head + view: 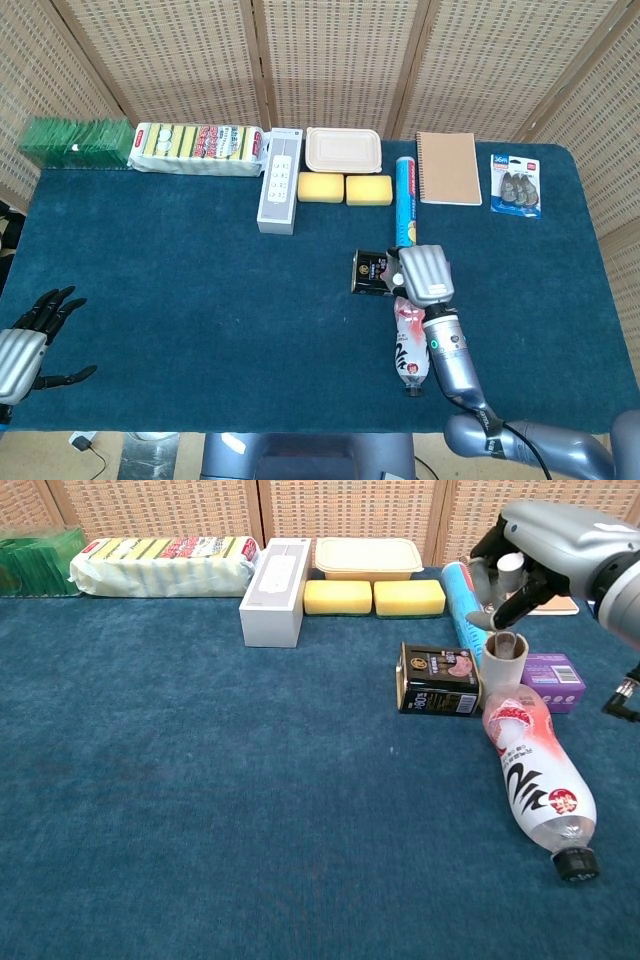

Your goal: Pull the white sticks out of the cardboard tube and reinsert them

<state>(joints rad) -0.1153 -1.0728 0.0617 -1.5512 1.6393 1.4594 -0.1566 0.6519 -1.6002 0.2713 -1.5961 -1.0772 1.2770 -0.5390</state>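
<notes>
The cardboard tube (503,666) stands upright on the blue cloth, wedged between a black tin and a purple box, with its open top showing. My right hand (545,545) hovers just above it and pinches a white stick (511,567) held upright. The stick's lower end is inside the tube's open top. In the head view my right hand (424,273) covers the tube entirely. My left hand (28,340) hovers at the table's near left edge, fingers spread and holding nothing.
A black tin (438,680), a purple box (553,679) and a lying plastic bottle (535,780) crowd the tube. A blue roll (461,598) lies behind it. Yellow sponges (373,597), a white box (273,578) and a notebook (449,168) line the far edge.
</notes>
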